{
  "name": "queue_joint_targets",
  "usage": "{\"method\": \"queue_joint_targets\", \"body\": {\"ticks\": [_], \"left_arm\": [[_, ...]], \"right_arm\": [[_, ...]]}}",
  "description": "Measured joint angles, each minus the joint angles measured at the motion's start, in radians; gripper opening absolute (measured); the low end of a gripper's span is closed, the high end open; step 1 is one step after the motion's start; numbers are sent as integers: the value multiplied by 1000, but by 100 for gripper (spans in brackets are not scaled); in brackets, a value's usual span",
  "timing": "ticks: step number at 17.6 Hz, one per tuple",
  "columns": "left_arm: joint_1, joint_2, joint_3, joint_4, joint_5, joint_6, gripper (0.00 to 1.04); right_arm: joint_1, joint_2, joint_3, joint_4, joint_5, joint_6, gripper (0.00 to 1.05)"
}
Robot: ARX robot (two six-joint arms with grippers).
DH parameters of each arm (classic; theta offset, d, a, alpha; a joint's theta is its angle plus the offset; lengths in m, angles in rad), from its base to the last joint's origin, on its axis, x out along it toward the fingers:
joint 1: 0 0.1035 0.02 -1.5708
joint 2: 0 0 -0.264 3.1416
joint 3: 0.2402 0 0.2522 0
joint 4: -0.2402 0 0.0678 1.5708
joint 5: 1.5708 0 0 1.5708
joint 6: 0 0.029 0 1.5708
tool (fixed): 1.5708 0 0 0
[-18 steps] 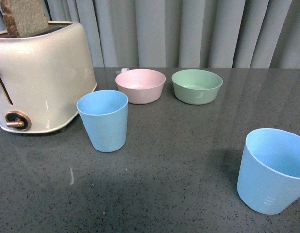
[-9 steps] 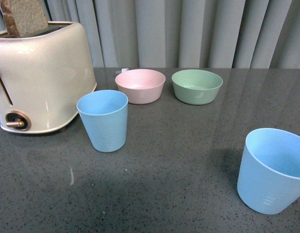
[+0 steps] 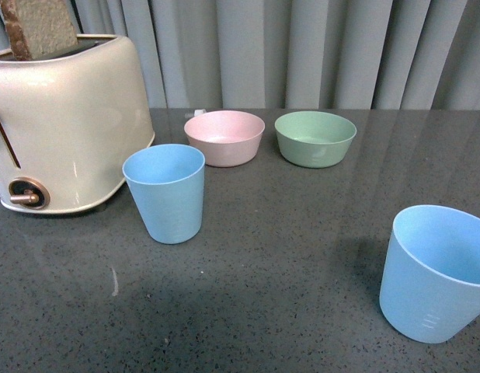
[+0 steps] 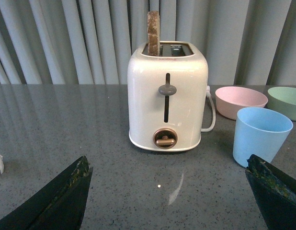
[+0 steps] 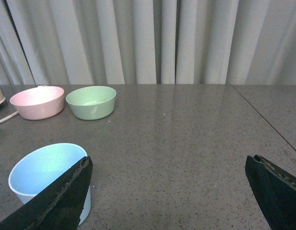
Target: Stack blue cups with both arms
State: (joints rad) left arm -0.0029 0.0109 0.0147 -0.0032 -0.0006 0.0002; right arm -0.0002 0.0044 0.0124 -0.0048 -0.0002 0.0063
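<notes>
Right end effector [image 5: 167,162] spread wide, blue cup [image 5: 42,175] partly behind one finger

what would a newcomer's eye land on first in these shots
The cream toaster at the far left, a slice of bread standing in its slot, draws the eye first. Then two light-blue cups, upright and apart: the left cup beside the toaster, the right cup nearest the camera. Behind them sit a pink bowl and a green bowl.

Left cup [image 3: 165,193] and right cup [image 3: 434,284] are light blue, with a pink bowl [image 3: 224,137], green bowl [image 3: 315,138], cream toaster [image 3: 65,124], speckled-grey table [image 3: 286,256].
</notes>
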Motion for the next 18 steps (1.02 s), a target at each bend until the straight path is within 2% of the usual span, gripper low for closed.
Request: {"method": "queue_joint_targets", "body": {"ticks": [5,6,8,9,10,11,13,15,16,18], "left_arm": [[-6,3,3,-23,-19,-1,98],[-22,11,15,-66,-61,0,98],[-151,113,72,-151,-228,2,98],[-192,140,96,-145,-261,9,98],[-196,148,124,-145,-258,14,98],[-164,158,159,-125,-235,25,98],[-64,336,245,91,-98,58,98],[-78,628,312,307,26,102,98],[-112,809,391,412,62,145,98],[-160,1064,538,470,98,187,98]], "right_arm": [[0,0,0,0,0,0,98],[0,0,0,0,0,0,98],[0,0,0,0,0,0,98],[0,0,0,1,0,0,98],[0,0,0,0,0,0,98],[0,0,0,0,0,0,98],[0,0,0,1,0,0,98],[0,0,0,0,0,0,98],[0,0,0,0,0,0,98],[0,0,0,0,0,0,98]]}}
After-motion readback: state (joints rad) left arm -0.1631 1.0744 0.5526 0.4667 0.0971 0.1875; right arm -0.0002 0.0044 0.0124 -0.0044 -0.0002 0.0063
